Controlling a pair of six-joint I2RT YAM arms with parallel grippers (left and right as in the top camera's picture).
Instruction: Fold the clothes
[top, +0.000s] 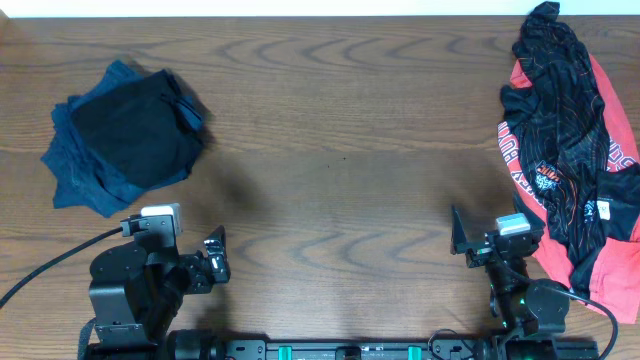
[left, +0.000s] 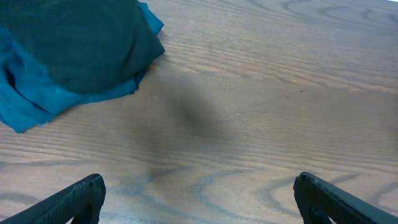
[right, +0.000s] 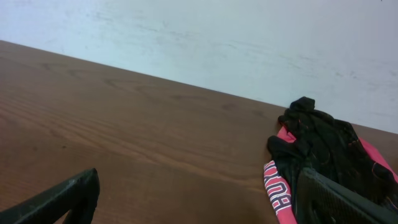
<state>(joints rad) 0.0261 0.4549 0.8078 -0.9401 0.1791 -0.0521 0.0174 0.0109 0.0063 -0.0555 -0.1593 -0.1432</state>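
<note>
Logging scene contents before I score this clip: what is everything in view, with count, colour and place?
folded stack: one, a dark piece on top of blue fabric, left side of the table
unfolded heap: one, black fabric over red with white lettering, right edge of the table; number of garments unclear
table: one, brown wood grain, under everything
wall: one, white, beyond the table's far edge
cable: one, black, near-left corner by the left arm
left gripper: one, black, open, near edge, holding nothing
right gripper: one, black, open, near edge beside the heap, holding nothing
</note>
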